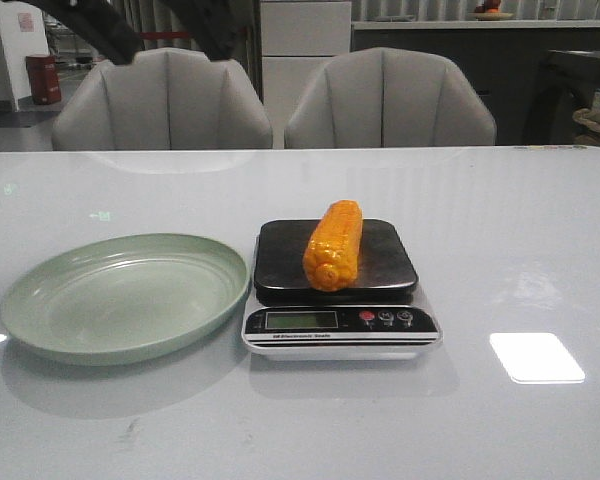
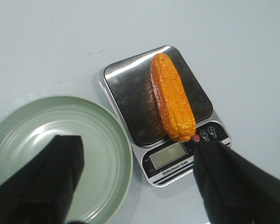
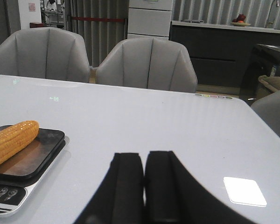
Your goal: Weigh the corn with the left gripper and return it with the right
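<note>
The corn (image 1: pixel 333 245) is an orange-yellow cob lying lengthwise on the black platform of a small digital scale (image 1: pixel 380 265). It also shows in the left wrist view (image 2: pixel 172 102) and the right wrist view (image 3: pixel 11 142). My left gripper (image 2: pixel 141 144) is open wide and empty, hovering above the table, one finger over the green plate (image 2: pixel 102 140) and the other over the scale's (image 2: pixel 126 88) button end. My right gripper (image 3: pixel 143 156) is partly open and empty, low over the table to the right of the scale (image 3: pixel 42 149). Only the left gripper shows in the front view.
The empty pale green plate (image 1: pixel 125 295) sits just left of the scale. Two grey chairs (image 1: pixel 160 100) (image 1: pixel 390 100) stand behind the table's far edge. A bright light reflection (image 1: pixel 536 357) lies on the table at the right. Dark arm parts (image 1: pixel 105 30) cross the top left.
</note>
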Robot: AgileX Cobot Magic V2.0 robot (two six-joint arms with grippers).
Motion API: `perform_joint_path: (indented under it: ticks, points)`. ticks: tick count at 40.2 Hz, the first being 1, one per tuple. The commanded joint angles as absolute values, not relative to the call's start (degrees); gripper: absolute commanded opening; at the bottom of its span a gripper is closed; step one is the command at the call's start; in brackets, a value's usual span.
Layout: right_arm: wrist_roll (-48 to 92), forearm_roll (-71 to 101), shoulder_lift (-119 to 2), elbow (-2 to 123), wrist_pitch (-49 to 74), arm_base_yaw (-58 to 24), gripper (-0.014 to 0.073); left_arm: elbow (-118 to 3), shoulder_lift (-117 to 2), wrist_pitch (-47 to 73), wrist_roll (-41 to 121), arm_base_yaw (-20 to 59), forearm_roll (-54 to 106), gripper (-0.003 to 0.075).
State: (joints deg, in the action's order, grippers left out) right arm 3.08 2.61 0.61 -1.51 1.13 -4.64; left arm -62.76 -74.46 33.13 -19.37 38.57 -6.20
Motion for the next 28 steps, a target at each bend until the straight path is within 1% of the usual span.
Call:
perform_joint_path:
  ticks: [1, 15, 23, 28]
  points:
    - [3.53, 2.00, 1.75, -1.74, -3.72, -4.30, 0.0178, -59.49, -65.83, 26.47, -19.75, 38.66, -8.37, 0.0552]
    - [3.53, 2.00, 1.75, -1.74, -3.72, -4.30, 0.0178, -42.64, -40.43, 22.39, -19.75, 38.66, -13.25, 0.0552]
    - [3.53, 2.00, 1.75, -1.74, -3.72, -4.30, 0.0178, -34.42, -25.90, 22.40, -19.50, 38.66, -14.15, 0.0552]
    - [3.53, 2.00, 1.75, -1.74, -3.72, -4.30, 0.0178, -29.83, -17.44, 22.83, -16.39, 38.66, -14.15, 0.0552]
